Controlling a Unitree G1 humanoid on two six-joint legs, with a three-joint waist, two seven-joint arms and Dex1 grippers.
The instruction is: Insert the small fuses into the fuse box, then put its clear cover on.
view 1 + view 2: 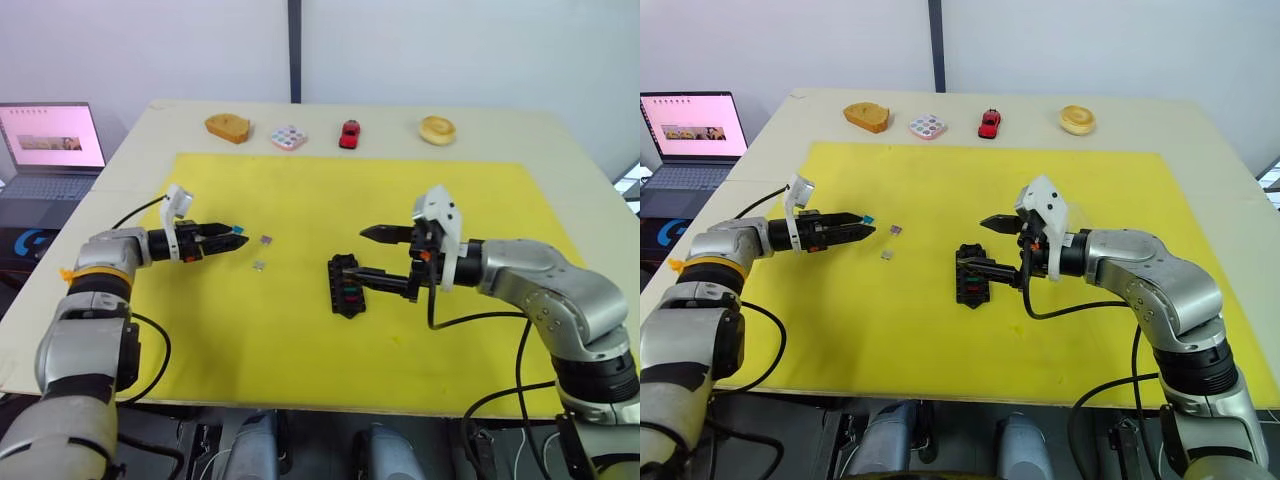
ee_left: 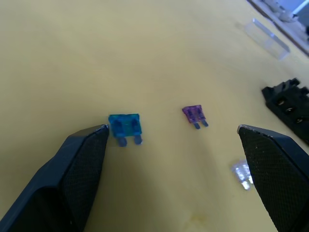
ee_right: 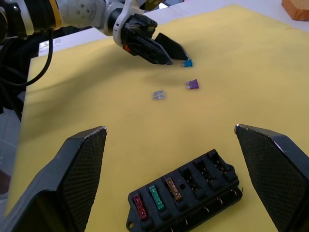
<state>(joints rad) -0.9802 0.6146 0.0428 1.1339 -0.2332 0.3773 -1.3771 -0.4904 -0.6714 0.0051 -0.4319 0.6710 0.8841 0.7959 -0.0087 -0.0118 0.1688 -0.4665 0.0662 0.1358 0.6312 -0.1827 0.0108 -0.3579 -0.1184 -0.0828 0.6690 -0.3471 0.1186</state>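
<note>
Black fuse box (image 3: 186,193) on a yellow mat (image 1: 300,340), three fuses seated, three loose.

Red, green and amber fuses sit in its slots. The teal fuse (image 2: 125,126), purple fuse (image 2: 194,114) and grey fuse (image 2: 243,174) lie on the mat to its left. The left gripper (image 2: 174,133) hovers with fingers apart, one fingertip beside the teal fuse. The right gripper (image 3: 169,130) hangs spread wide over the box.

1. The left hand (image 1: 236,236) reaches forward low over the worktop, forearm level, fingers parted.
2. The right hand (image 1: 352,252) points inward across from it, elbow bent, fingers spread wide and empty.
</note>
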